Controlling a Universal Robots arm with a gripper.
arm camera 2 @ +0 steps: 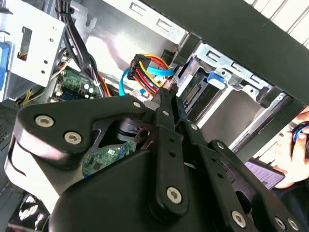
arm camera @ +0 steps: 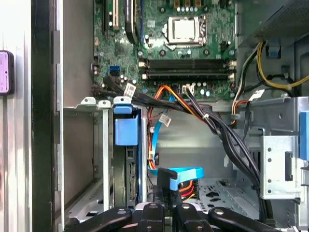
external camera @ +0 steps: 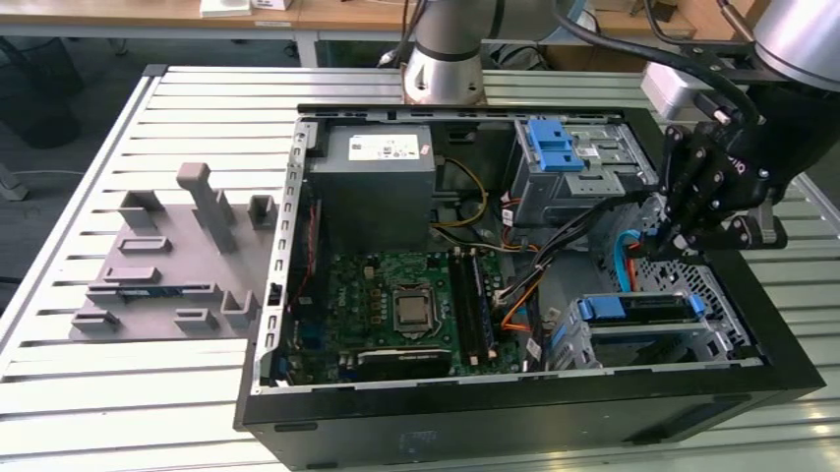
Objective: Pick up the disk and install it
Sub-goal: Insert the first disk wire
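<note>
The disk, framed by its blue bracket, sits in the drive bay at the front of the open computer case, on the exterior view's right. In the first wrist view the disk stands edge-on in that bay. My gripper hangs inside the case just behind the bay, apart from the disk. Its fingers are shut in both wrist views. The tips lie against a blue data cable and a red-yellow-black cable bundle. I cannot tell whether they pinch a connector.
The motherboard, the grey power supply and a second cage with a blue latch fill the case. Black cables cross near the gripper. A grey fixture plate lies on the slatted table. A person's hand is outside the case.
</note>
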